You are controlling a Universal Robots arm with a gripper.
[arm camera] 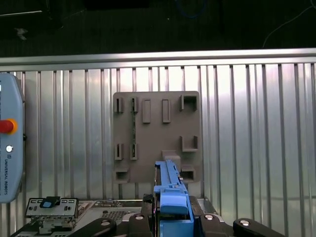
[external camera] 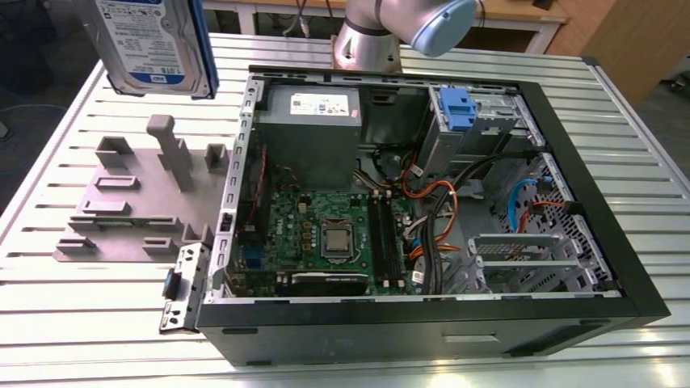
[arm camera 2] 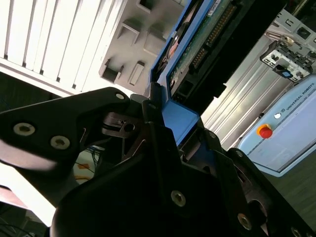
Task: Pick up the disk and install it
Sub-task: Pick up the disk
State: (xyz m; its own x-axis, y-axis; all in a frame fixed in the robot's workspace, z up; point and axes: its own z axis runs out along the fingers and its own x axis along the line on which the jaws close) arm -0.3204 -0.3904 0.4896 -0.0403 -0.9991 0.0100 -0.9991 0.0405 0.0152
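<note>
The disk (external camera: pixel 151 44) hangs in the air above the table's far corner at the exterior view's left, its blue-and-white label facing the camera and blue rails along its edges. In the second wrist view my gripper (arm camera 2: pixel 163 118) is shut on the disk (arm camera 2: pixel 197 54), its black fingers (arm camera 2: pixel 123 123) clamping the blue carrier rail, with the green circuit side showing. The first wrist view shows the disk (arm camera: pixel 170 190) edge-on between the gripper (arm camera: pixel 170 222) fingers, high above the grey fixture plate (arm camera: pixel 158 133).
An open computer case (external camera: pixel 603 267) lies on the slatted metal table (external camera: pixel 86 323), with motherboard, cables and a drive bay holding a blue bracket (external camera: pixel 458 109). The grey fixture plate (external camera: pixel 140 202) with upright pegs sits beside it. The arm's base (external camera: pixel 367 40) stands behind the case. A teach pendant (arm camera: pixel 10 143) is at the table's edge.
</note>
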